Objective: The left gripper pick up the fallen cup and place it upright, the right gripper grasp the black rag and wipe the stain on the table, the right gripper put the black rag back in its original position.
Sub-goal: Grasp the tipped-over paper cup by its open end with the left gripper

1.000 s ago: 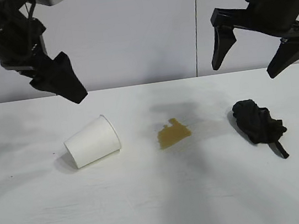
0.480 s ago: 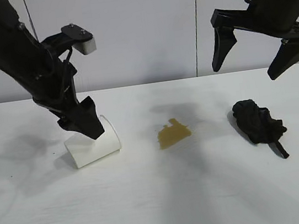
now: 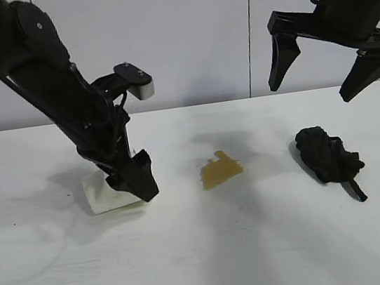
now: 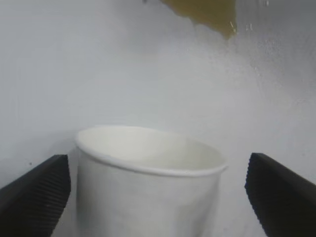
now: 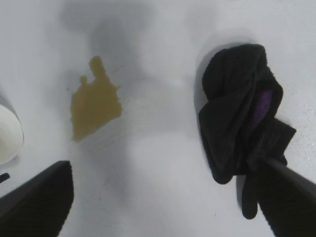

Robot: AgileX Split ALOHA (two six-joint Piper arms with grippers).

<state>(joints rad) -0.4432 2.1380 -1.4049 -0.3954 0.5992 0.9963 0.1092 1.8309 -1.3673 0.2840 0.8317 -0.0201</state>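
while fallen, cup (image 4: pixel 148 182) between jaws (spread)

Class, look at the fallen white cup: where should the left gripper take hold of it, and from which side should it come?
Grip the cup across its side wall just behind the rolled rim, coming from above. It lies on its side, and the left gripper already straddles it, fingers open.

Cup (image 3: pixel 103 194) largely behind left end effector (image 3: pixel 133 181).
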